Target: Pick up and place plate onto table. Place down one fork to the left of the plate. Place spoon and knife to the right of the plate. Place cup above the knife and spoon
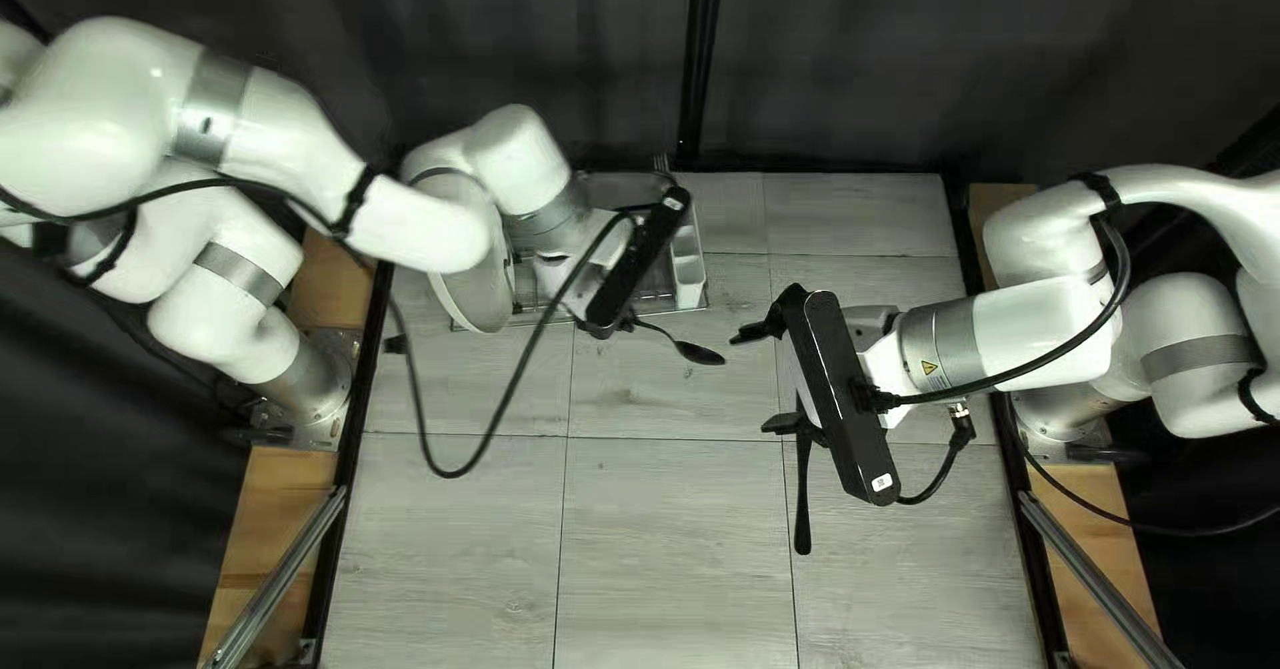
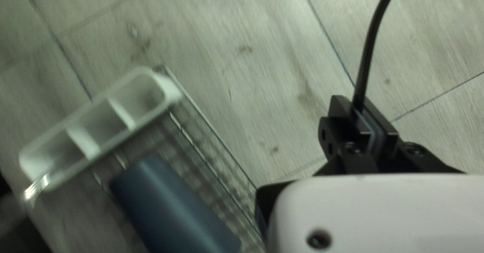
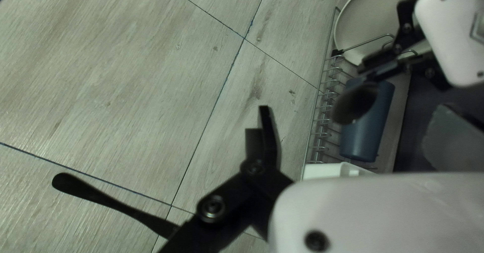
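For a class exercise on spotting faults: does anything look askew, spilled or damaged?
Nothing looks spilled or damaged. The one oddity is the blue cup, which appears to lie on its side in the wire rack, not standing. A dark handle leads out of sight, its other end hidden.

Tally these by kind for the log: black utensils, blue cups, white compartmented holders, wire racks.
Black utensils: 2 (the spoon and a partly hidden utensil)
Blue cups: 1 (the cup)
White compartmented holders: 1 (the holder)
Wire racks: 1 (the rack)
Total: 5
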